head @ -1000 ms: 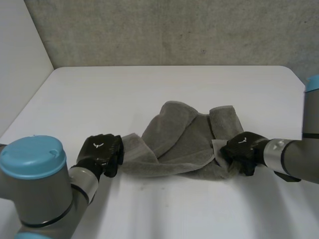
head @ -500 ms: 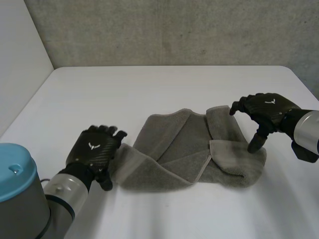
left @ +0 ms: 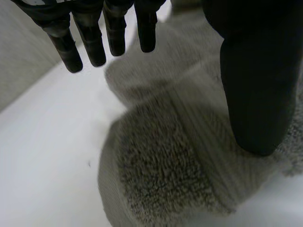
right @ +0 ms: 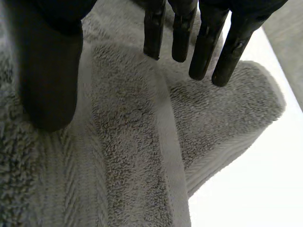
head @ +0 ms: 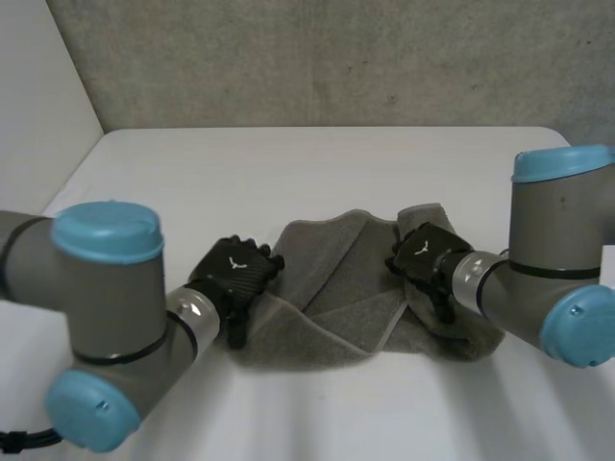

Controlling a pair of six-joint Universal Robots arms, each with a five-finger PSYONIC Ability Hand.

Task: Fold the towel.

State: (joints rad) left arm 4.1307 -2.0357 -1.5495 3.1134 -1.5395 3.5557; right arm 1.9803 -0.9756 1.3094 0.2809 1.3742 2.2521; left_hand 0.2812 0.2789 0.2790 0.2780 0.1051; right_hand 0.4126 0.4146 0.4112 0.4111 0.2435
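A grey towel (head: 338, 288) lies loosely bunched and partly folded on the white table (head: 288, 173). My left hand (head: 235, 279) hovers at the towel's left end, open, fingers (left: 90, 40) straight above the cloth (left: 161, 175) and holding nothing. My right hand (head: 428, 261) is over the towel's right part, also open; its fingers (right: 203, 42) hang straight above a folded flap with a banded hem (right: 161, 142). Neither hand grips the cloth.
A grey wall (head: 336, 58) runs behind the table's far edge, and a pale wall (head: 38, 115) stands at the left. My two arms (head: 106, 317) (head: 557, 259) reach in low on both sides of the towel.
Both hands let go of the towel's ends and opened. The towel dropped flatter onto the table. Both hands then moved inward over the cloth, the right one from its raised spot.
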